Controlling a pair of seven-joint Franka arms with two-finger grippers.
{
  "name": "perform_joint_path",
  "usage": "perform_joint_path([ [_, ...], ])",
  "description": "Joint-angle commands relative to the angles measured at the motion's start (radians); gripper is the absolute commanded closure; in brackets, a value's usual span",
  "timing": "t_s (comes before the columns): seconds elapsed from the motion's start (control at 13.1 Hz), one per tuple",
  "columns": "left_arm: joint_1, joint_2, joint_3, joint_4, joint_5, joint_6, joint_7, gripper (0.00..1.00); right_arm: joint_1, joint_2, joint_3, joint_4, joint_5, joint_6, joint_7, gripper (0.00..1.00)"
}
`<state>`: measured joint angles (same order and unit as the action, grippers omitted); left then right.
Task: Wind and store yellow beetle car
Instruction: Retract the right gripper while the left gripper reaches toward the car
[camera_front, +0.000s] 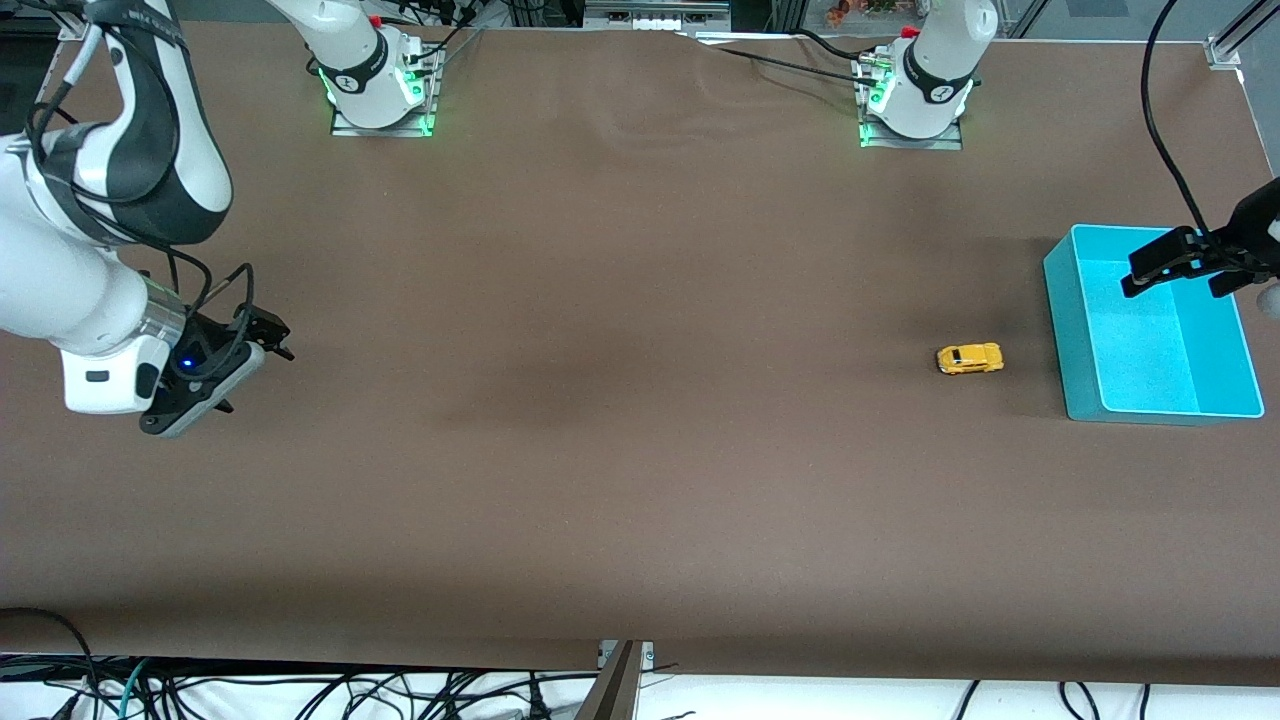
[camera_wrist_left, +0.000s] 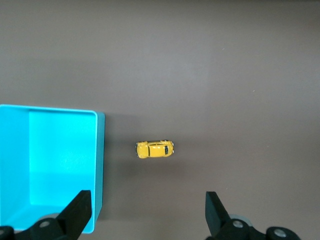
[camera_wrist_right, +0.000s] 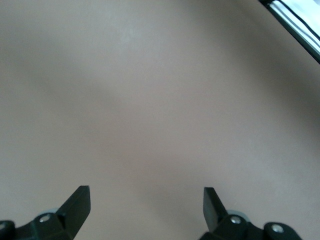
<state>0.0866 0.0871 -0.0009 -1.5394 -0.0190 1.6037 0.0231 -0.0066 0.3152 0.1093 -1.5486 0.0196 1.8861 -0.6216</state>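
Yellow beetle car (camera_front: 969, 359) is seen resting on its wheels on the brown table (camera_front: 620, 420), toward the left arm's end, with its length running along the table's long side. Nothing touches it.

At the right arm's end of the table, the right gripper (camera_front: 262, 338) is held high over bare tabletop, well apart from the car. Its fingers (camera_wrist_right: 75, 202) are spread wide with nothing between them, and only plain brown surface is seen below them in the right wrist view. This arm is moving.

Nearer the middle, the table is crossed only by soft shadows.

Toward the left arm's end, the car (camera_wrist_left: 155, 149) is found just beside a turquoise bin (camera_front: 1225, 340), clear of its wall and not inside it. The bin (camera_wrist_left: 98, 165) is an open rectangular box, and nothing is seen in the part of its floor that shows.

The left gripper (camera_front: 1185, 265) is held high above the table, near the bin's wall and the car. Its fingers (camera_wrist_left: 80, 210) are spread wide and hold nothing; in the left wrist view one fingertip lies over the bin's wall, the other over bare table, with the car seen between them lower down on the table.
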Motion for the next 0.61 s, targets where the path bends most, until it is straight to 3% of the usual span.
perform_joint_path([
  [0.0, 0.028, 0.016, -0.007, 0.013, -0.016, -0.031, -0.032, 0.00, -0.006, -0.002, 0.015, 0.070, 0.011, -0.087, 0.091, 0.00],
  [0.54, 0.039, 0.026, -0.005, -0.189, -0.003, 0.097, -0.302, 0.00, -0.012, -0.021, 0.006, 0.157, 0.002, -0.144, 0.089, 0.00],
])
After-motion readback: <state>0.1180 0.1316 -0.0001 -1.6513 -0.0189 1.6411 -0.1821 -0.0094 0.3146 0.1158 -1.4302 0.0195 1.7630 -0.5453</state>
